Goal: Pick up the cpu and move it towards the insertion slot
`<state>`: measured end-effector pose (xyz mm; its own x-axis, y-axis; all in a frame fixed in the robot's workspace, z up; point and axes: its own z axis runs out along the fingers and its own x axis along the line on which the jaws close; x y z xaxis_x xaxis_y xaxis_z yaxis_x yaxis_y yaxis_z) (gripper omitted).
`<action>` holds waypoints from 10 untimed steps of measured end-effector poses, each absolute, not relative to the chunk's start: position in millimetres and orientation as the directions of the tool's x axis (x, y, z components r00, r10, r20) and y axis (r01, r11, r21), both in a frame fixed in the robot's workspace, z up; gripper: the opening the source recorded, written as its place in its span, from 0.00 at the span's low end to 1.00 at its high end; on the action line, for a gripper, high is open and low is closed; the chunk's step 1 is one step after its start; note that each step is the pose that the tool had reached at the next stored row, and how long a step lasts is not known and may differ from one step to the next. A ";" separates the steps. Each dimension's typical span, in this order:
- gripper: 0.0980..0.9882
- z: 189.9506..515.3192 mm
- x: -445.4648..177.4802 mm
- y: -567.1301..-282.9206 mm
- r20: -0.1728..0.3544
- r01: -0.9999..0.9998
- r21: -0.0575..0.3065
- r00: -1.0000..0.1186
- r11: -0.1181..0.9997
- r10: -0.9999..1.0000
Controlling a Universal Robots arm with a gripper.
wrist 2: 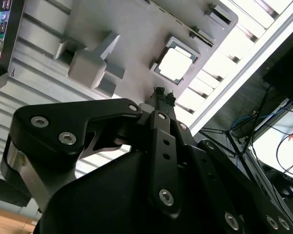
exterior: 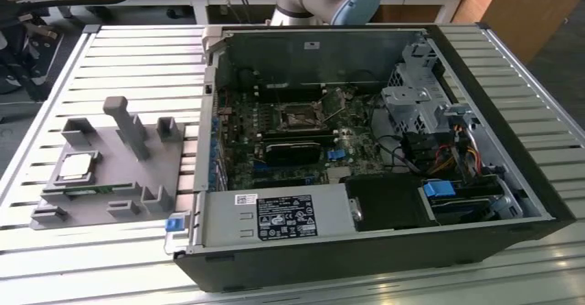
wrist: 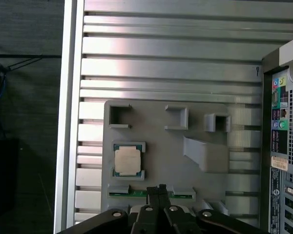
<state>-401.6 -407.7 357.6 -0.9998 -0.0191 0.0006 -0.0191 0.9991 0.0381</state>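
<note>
Fingers (wrist: 159, 192) near cpu (wrist: 127, 160), not touching

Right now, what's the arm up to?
The cpu sits in its pocket on the grey tray, not yet picked up. The gripper hangs over the tray near the cpu, shut and holding nothing. The slot lies in the open case, to the exterior view's right of the tray.

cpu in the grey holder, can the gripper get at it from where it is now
Probably yes: the cpu lies uncovered in the grey holder, and the gripper hangs just beside it with nothing between.
</note>
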 end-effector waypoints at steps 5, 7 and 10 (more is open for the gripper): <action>0.01 356.4 -406.4 -407.7 0.001 -0.019 0.038 -1.000 0.999 -0.019; 0.01 355.9 -406.6 -407.8 0.001 -0.019 0.037 -1.000 0.999 -0.019; 0.01 354.9 -407.1 -407.9 0.001 -0.019 0.036 -1.000 0.999 -0.019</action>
